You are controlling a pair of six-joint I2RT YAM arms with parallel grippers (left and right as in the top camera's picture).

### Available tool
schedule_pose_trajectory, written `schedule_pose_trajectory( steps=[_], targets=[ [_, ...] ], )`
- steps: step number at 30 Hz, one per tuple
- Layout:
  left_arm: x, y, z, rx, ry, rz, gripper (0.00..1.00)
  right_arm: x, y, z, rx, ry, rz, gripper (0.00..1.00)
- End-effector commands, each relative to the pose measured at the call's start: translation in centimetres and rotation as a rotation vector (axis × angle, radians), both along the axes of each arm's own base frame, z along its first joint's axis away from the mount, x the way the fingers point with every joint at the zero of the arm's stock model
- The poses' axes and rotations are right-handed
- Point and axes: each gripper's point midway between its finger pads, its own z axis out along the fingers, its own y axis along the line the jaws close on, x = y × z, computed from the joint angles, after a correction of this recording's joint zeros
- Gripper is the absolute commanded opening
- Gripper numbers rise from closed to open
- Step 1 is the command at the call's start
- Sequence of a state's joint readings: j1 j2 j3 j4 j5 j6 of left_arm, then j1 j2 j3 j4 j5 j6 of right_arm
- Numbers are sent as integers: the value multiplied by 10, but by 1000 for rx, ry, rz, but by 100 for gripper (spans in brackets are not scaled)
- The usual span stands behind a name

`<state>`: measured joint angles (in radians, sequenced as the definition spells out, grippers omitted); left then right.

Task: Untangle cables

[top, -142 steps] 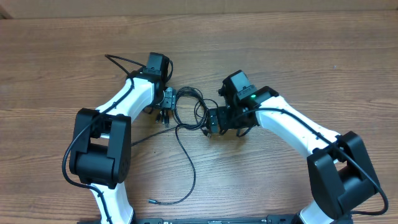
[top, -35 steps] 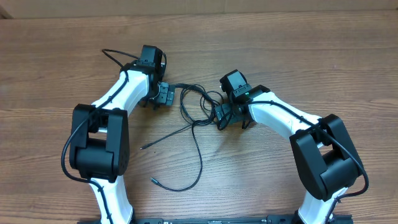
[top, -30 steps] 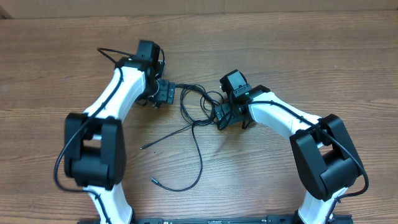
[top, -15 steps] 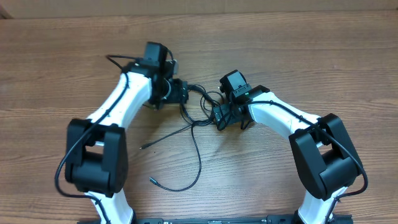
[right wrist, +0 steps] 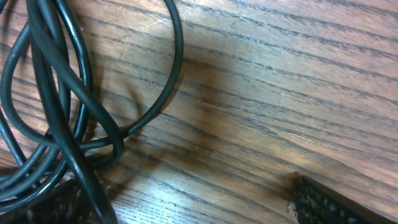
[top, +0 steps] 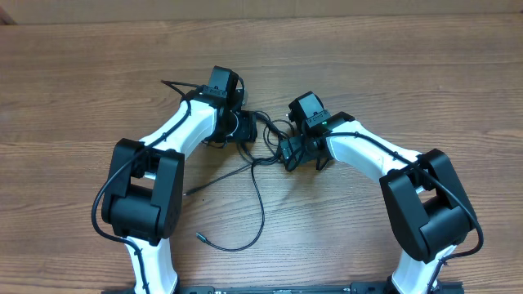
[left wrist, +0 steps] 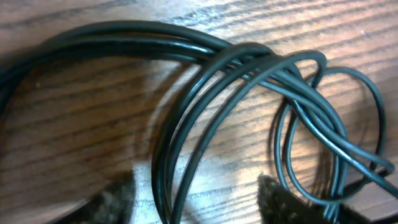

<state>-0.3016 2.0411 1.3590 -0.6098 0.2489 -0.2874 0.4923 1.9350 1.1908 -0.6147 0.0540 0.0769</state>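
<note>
A brown wood-grain counter (top: 82, 82) is filling every view, with a pale strip running along its far edge.

On the left, the left end effector (top: 243, 129) is reaching in low. In its wrist view its fingers (left wrist: 112, 202) are standing apart, and a bundle of strands is passing through the gap without either pad pressing on it, so it is open and gripping nothing.

The cables (left wrist: 249, 59) are lying on the counter between the two end effectors, looping over one another in a loose knot. Two tails are trailing toward the robot's base, one ending in a plug tip (top: 198, 238) and the other in a bare-looking end (top: 188, 193).

On the right, the right end effector (top: 288, 153) is hovering just beside the knot. Its jaws are spread wide and holding nothing, while the loops are lying across the left part of its wrist view.

The step in hand appears to be taking hold of the bundle from the left side. The next move is probably asking for a firm pinch on one group of strands, then a grip on a different loop from the right, so the two can be drawn apart.

I am counting two arms, two end effectors and two loose tails. The number of separate cords inside the knot I cannot tell.
</note>
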Motion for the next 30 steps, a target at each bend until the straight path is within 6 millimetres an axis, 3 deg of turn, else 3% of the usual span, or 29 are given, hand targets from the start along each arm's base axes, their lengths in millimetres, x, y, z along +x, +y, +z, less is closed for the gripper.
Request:
schedule_pose_trajectory(
  steps=[1,3,5,11,15,22,24,25,26,30],
  targets=[
    [-4,0,-15,16,30,13,45,-8,1,-11,8,40,10,89],
    [-1,-1,-14,15,9,-5,43,-9,1,-5,6,47,11,72],
    [4,-2,-13,15,-19,-35,43,-8,5,10,20,48,15,64],
    [11,-4,-11,16,-69,-82,45,-8,26,68,170,7,49,68],
    [10,-8,-10,5,-65,-89,41,-14,38,90,264,-1,78,79],
    [3,-19,-9,-31,-50,-116,33,-9,47,98,317,-25,88,84],
    [4,-19,-9,-26,-59,-137,21,-4,46,99,325,-37,72,91],
    [4,-19,-9,-23,-65,-153,8,-1,45,99,332,-41,48,95],
    [5,-19,-9,-25,-71,-155,4,2,43,100,339,-41,25,96],
    [9,-35,1,-117,-106,-201,4,15,30,94,361,-35,-51,94]
  ],
)
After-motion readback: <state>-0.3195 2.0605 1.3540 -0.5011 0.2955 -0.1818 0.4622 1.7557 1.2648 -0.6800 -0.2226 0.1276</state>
